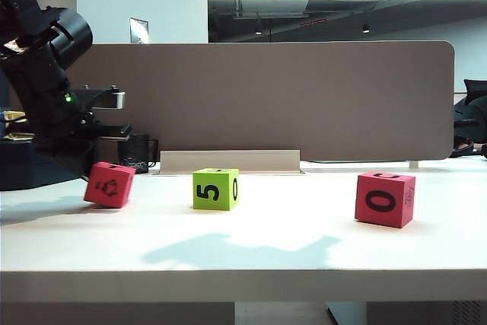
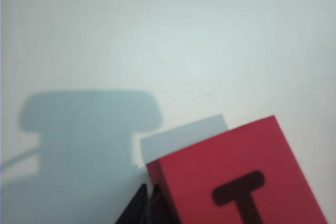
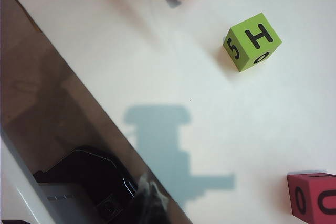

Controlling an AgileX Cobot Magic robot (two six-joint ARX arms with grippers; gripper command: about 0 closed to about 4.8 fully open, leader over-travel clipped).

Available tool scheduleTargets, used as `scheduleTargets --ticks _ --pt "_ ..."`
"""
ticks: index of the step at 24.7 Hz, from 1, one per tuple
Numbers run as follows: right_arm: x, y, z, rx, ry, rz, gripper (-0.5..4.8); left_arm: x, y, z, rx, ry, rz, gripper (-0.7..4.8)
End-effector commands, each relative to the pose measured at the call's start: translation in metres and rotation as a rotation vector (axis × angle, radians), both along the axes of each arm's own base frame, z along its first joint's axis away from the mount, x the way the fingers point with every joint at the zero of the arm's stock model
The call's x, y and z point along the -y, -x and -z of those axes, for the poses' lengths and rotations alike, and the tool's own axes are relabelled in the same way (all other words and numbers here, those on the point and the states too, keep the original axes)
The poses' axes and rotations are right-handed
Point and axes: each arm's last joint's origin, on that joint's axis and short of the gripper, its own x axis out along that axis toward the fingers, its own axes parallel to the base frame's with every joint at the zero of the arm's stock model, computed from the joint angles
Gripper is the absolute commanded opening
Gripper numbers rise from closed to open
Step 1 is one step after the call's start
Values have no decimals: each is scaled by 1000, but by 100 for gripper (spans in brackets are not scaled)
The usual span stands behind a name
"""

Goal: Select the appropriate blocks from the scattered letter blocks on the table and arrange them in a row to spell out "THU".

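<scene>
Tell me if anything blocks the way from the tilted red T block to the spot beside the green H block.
Nothing visible does. The red T block, tilted by the shut left gripper, and the green H block have only bare table between them.

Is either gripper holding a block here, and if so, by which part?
Nothing is held. The left gripper is shut, its tips beside the tilted red T block, apparently pushing its edge. The right gripper is shut, away from the blocks.

Tilted red T block (image 1: 109,184) left, green H block (image 1: 215,189) mid, red block (image 1: 385,199) right.
</scene>
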Motion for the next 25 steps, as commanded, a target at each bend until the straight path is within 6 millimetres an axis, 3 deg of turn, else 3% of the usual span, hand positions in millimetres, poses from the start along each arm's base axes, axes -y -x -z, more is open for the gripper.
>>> scheduleTargets --ticks 1,25 --pt "0 0 -3 9 -17 1 -5 3 0 1 -7 12 19 -6" --pt "0 0 -3 8 -16 1 -5 40 6 4 -18 107 221 -6"
